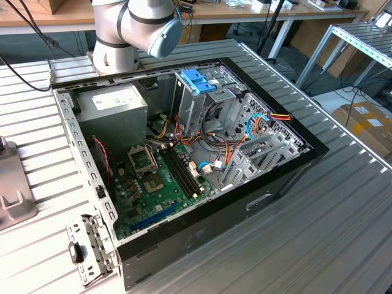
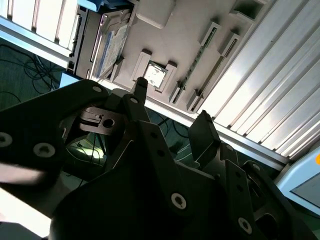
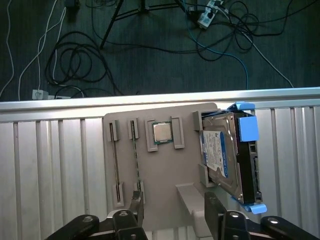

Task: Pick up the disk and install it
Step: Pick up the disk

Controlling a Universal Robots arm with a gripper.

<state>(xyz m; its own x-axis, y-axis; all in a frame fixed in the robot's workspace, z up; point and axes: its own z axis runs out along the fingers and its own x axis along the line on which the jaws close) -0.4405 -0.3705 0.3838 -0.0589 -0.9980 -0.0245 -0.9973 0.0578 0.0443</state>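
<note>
Blue-railed dark grey metal disk [image 3: 226,155] sits in a pale grey plastic holder [image 3: 160,172]; the gripper [image 3: 174,206] hovers nearby, open and empty, pick-up not begun.

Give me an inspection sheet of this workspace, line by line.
Surface: ribbed metal table, carrying an open computer case.
Job's things: disk standing on edge in a grey holder plate, ungripped.
Clutter: processor chip seated on the same plate.
Gripper: gripper open, empty, near the plate.
Cables: loose cables on the floor; wire bundles inside the case.
Surroundings: cardboard box beside the table.
</note>
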